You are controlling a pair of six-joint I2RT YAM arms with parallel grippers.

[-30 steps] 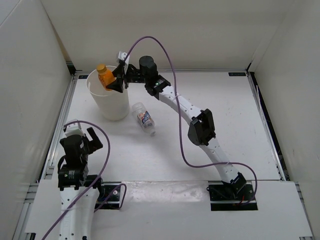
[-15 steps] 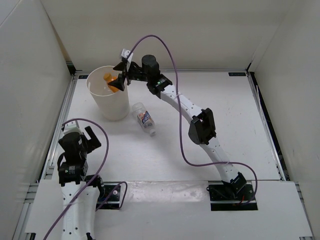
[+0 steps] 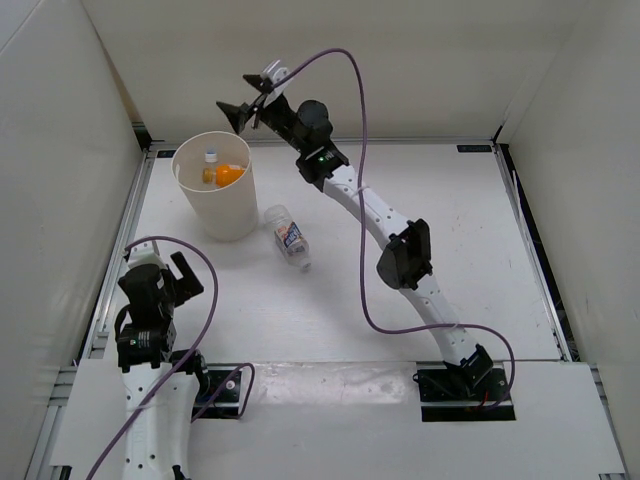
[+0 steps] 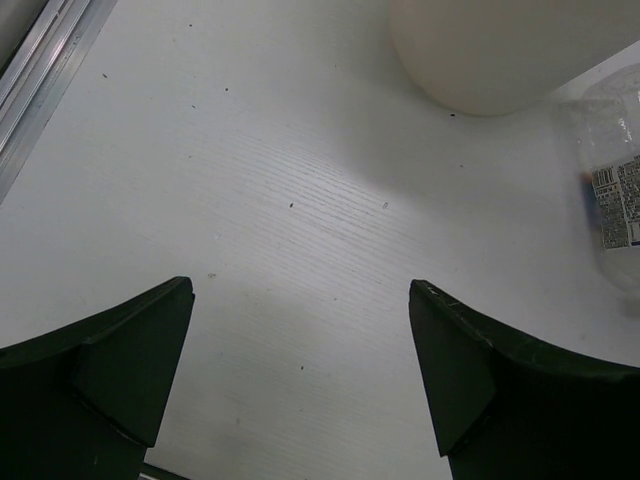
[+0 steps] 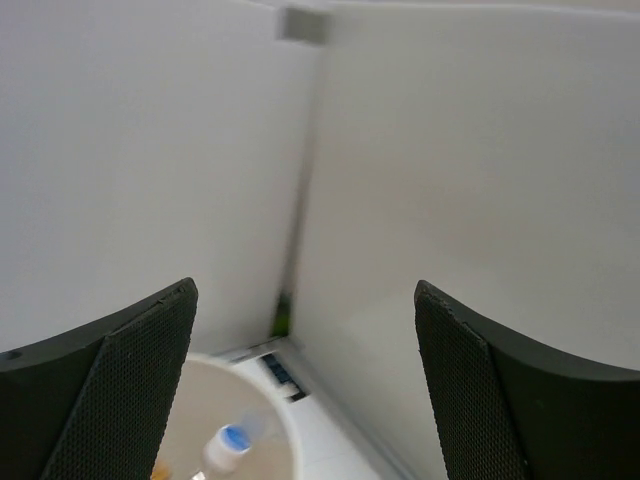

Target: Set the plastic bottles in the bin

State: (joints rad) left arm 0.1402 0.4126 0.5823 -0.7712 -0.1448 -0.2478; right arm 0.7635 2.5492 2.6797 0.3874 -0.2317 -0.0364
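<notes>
Near the far left corner of the table (image 3: 470, 260) stands the bin (image 3: 226, 216), a tall cream-white bucket, upright, with two of the plastic bottles inside it. The orange bottle (image 3: 226, 174) lies on its side in the bin, and a blue-topped bottle (image 3: 210, 157) sits beside it toward the far wall of the bin; the right wrist view catches that same top (image 5: 228, 440) just inside the bin's rim (image 5: 286, 432). The third one, a clear bottle (image 3: 289, 237) with a white-pink label, is not in the bin: it lies on its side on the table just beside the bin, on the side toward the table's middle, and shows at the right edge of the left wrist view (image 4: 612, 195) next to the bin's base (image 4: 500, 50). The right gripper (image 3: 252, 97) hangs in the air above the far edge of the table, just past the bin's rim, its jaws spread wide and holding nothing. The left gripper (image 3: 170, 272) is low near the left edge of the table, jaws wide as well and empty over bare surface (image 4: 300, 288). The table is white with a few dark specks, a metal rail (image 3: 118, 270) runs along its left edge, and plain white walls close it in at the left, far and right sides.
</notes>
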